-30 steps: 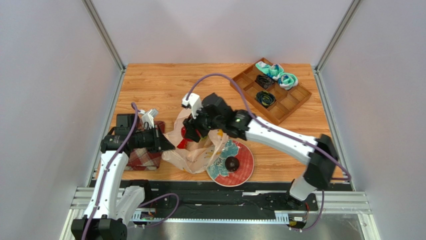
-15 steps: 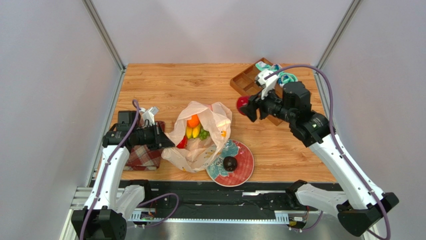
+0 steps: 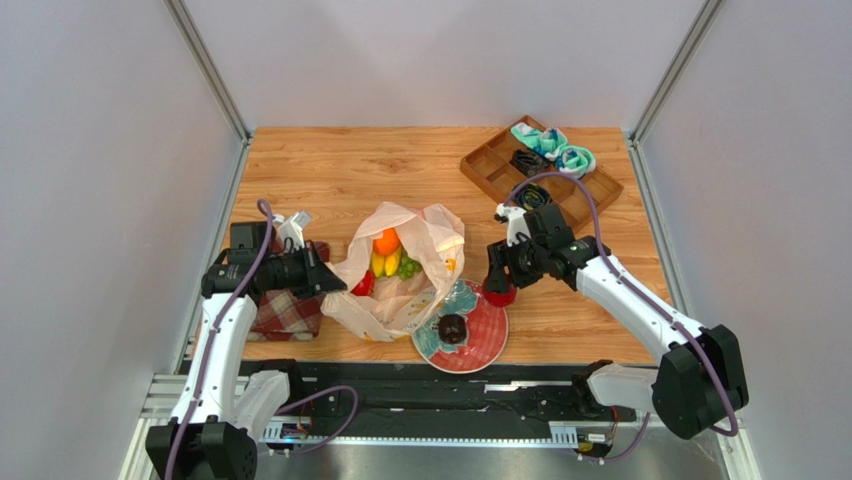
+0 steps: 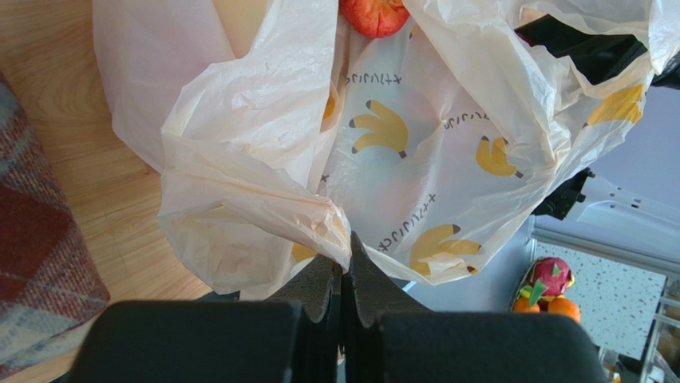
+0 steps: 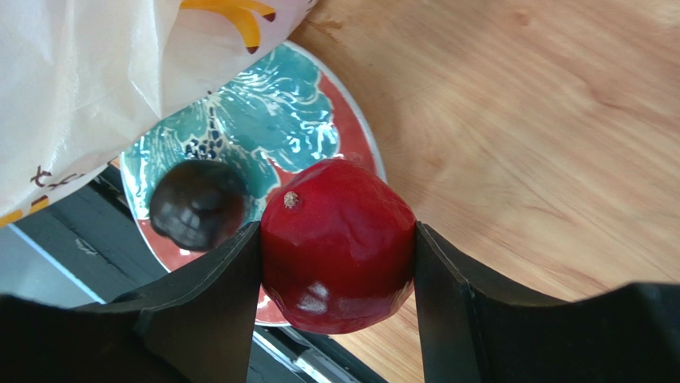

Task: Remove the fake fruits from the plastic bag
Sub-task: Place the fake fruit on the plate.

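Right gripper (image 5: 336, 239) grasps red fruit (image 5: 335, 267) over far-right rim of plate (image 5: 363, 140) — dropped here, it may roll onto table (image 5: 519, 120). Left gripper (image 4: 345, 275) clenched on bag (image 4: 415, 159) edge — thin plastic could slip.

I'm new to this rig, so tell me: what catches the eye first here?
The right gripper holds a glossy red fruit at the painted plate's rim, beside a dark fruit lying on it. Mid-table, the left gripper pinches the plastic bag, its mouth open on bright fruits.
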Robot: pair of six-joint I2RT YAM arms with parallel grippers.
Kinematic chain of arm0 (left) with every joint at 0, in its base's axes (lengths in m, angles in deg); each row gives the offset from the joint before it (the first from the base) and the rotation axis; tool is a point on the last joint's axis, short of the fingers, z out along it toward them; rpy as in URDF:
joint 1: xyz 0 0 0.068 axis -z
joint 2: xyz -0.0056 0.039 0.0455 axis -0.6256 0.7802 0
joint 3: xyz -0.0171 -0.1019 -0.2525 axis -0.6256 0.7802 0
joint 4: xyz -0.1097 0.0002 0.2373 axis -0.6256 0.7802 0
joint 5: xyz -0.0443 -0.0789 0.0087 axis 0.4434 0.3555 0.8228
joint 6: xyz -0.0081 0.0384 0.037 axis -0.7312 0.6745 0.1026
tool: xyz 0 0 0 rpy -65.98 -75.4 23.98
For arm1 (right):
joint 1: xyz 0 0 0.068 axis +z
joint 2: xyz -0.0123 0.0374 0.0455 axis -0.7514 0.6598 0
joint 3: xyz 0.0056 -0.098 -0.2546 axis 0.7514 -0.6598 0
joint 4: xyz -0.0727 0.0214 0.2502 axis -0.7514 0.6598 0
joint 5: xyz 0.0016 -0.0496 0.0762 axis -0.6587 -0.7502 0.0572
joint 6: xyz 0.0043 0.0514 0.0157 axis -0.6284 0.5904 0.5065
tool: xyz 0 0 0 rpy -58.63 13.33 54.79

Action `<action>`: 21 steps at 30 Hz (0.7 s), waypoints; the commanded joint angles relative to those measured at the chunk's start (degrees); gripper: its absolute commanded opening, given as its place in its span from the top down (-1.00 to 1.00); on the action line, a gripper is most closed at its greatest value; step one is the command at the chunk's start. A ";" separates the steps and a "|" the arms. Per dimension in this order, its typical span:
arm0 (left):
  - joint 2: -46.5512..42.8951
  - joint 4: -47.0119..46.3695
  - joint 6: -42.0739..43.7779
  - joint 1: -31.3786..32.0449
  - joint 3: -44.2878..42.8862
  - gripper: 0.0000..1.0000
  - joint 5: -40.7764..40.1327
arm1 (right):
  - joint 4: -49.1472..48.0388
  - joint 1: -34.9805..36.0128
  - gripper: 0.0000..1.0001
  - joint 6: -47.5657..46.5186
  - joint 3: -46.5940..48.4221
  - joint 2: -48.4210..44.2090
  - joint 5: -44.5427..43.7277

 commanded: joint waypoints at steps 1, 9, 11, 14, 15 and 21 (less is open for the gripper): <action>-0.69 -1.87 -1.09 -1.04 -0.03 1.00 0.27 | -5.52 4.08 0.39 5.34 -1.20 1.59 3.93; -0.86 -2.05 -1.09 -1.30 0.14 1.00 0.36 | -8.34 8.67 0.32 7.98 -2.08 4.05 0.69; -1.12 -2.22 -1.26 -1.31 0.23 1.00 0.45 | -8.95 8.67 0.30 7.81 -2.08 4.23 0.51; -1.39 -2.31 -1.26 -1.39 0.41 1.00 0.45 | -9.39 8.59 0.23 7.98 -2.52 4.40 0.16; -1.56 -2.31 -1.35 -1.39 0.41 1.00 0.36 | -9.39 8.59 0.16 7.81 -2.69 4.49 -0.72; -2.00 -2.40 -1.53 -1.66 0.67 1.00 0.53 | -9.48 8.67 -0.46 7.46 -3.49 3.35 -2.83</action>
